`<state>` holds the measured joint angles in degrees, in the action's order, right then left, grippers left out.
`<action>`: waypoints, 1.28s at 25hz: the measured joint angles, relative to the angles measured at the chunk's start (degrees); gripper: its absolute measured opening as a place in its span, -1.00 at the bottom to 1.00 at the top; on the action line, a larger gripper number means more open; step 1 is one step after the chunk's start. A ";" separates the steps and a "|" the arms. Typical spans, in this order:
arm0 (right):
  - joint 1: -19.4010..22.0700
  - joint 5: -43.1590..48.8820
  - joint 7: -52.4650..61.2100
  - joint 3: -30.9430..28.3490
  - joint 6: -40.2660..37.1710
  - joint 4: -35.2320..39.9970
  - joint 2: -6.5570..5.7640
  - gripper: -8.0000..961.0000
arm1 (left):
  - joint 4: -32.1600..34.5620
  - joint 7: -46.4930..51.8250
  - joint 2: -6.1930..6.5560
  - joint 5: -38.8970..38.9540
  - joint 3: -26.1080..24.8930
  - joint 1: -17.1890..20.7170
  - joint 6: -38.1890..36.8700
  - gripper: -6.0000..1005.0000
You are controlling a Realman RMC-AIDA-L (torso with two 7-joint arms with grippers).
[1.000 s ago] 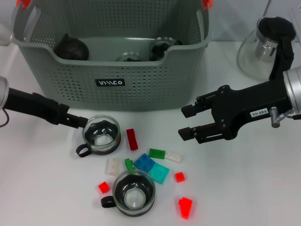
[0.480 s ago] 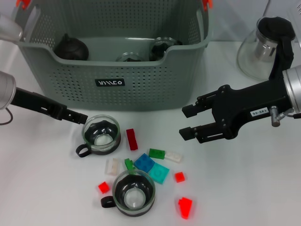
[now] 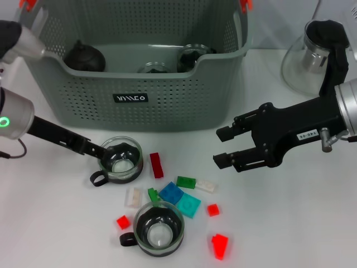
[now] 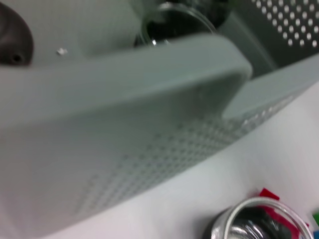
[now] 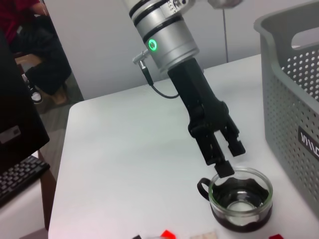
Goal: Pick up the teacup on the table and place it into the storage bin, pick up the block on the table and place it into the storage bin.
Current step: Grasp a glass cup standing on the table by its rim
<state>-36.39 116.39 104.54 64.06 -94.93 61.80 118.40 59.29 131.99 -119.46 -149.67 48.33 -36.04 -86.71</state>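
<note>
Left tool (image 5: pixel 225 158) released at teacup (image 5: pixel 240 197) rim; right tool (image 3: pixel 224 146) released, hovering.

Storage bin (image 3: pixel 167 100) cut off by the head view's top edge, far rim and most of both orange clips out of sight; in the left wrist view (image 4: pixel 124 124) blurred into a grey slab that fills most of the picture. Contents half hidden behind the near wall: a dark rounded thing (image 3: pixel 83 56) and glassware (image 3: pixel 192 56), kind not clear. Teacup (image 4: pixel 259 221) by the left gripper (image 3: pixel 95 148) cropped at the wrist view's lower edge. Glass teapot (image 3: pixel 315 56) just inside the head view's right edge, lower part behind the right arm. White lettering on the bin's label (image 3: pixel 130 98) not legible.
</note>
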 joint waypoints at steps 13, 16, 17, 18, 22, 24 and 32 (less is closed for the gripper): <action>-1.54 4.66 -0.15 0.27 -0.03 -2.10 0.91 0.28 | -3.46 0.73 -0.68 -0.03 0.98 -0.50 2.97 0.65; -1.58 4.69 -0.23 0.27 -0.01 -2.14 0.94 0.28 | -3.90 0.74 -0.69 -0.03 0.98 -0.75 3.38 0.65; -1.57 4.70 -0.25 0.27 0.00 -2.14 0.95 0.28 | -4.01 0.74 -0.71 -0.03 0.98 -0.85 3.53 0.65; -1.54 4.71 -0.28 0.27 0.00 -2.14 0.95 0.28 | -4.21 0.75 -0.73 -0.03 1.01 -0.96 3.70 0.65; -1.17 4.73 -0.35 0.27 0.02 -2.14 0.96 0.28 | -5.14 0.78 -0.78 -0.03 1.08 -1.22 4.45 0.65; -1.01 4.74 -0.47 0.23 0.02 -2.16 0.96 0.28 | -5.39 0.78 -0.78 -0.03 1.08 -1.29 4.77 0.65; -0.78 4.73 -1.05 -0.13 0.04 -2.89 0.96 0.28 | -6.20 0.74 -0.77 -0.01 1.06 -1.37 6.02 0.65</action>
<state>-37.18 121.12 103.49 63.93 -94.89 58.90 119.36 53.09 132.74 -120.23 -149.69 49.39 -37.42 -80.69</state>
